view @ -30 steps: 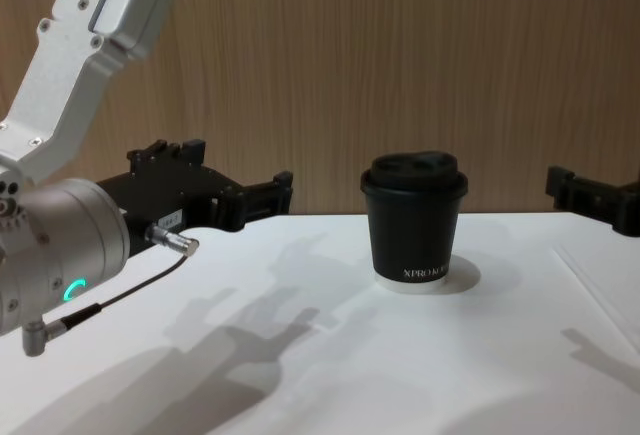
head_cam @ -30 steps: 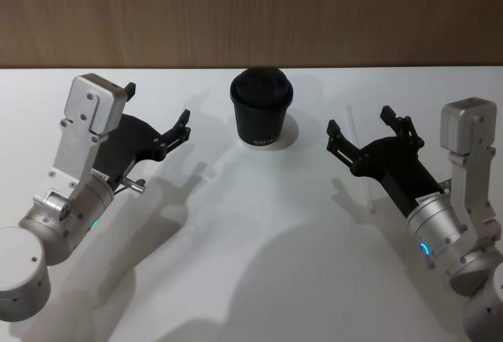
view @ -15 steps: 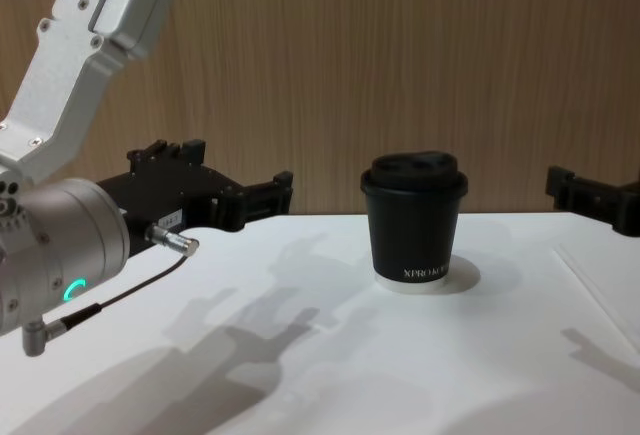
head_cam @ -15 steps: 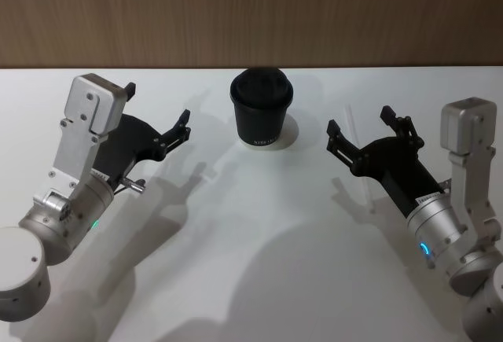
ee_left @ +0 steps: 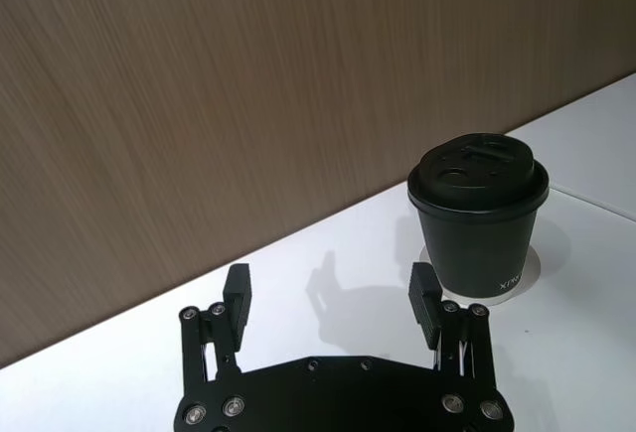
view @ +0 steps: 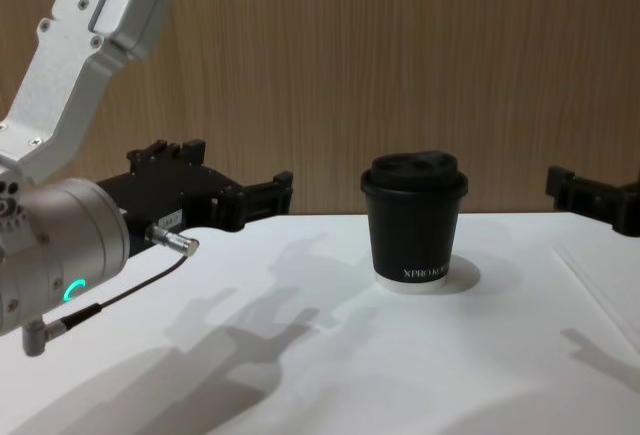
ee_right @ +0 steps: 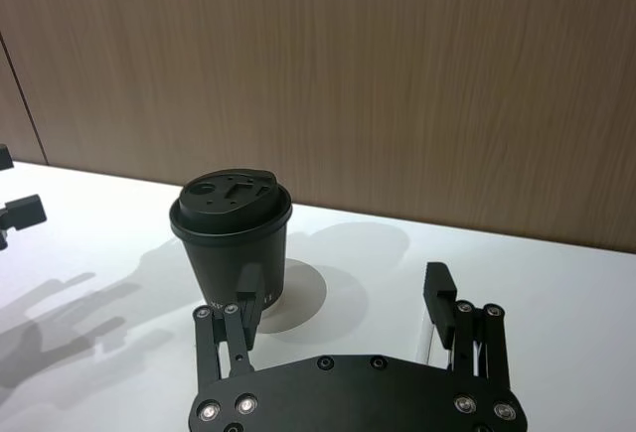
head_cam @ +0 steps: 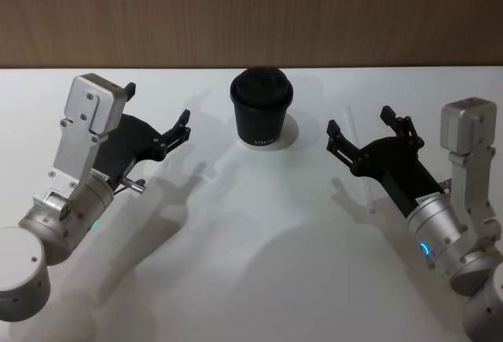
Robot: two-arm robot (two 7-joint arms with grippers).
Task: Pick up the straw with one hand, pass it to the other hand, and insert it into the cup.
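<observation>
The black lidded cup (head_cam: 262, 118) stands upright at the table's far middle, also seen in the chest view (view: 415, 220) and both wrist views (ee_left: 479, 218) (ee_right: 234, 243). The thin white straw (head_cam: 351, 119) lies flat on the white table to the cup's right, running toward me under my right gripper (head_cam: 360, 122). That gripper hovers above it, open and holding nothing (ee_right: 343, 293). My left gripper (head_cam: 157, 104) hangs open and empty left of the cup (ee_left: 331, 298), pointing toward it (view: 235, 170).
A brown wood-grain wall (head_cam: 251, 12) runs along the far edge of the white table (head_cam: 251, 240). A thin cable (view: 130, 290) loops from my left wrist. Open table surface lies between the arms in front of the cup.
</observation>
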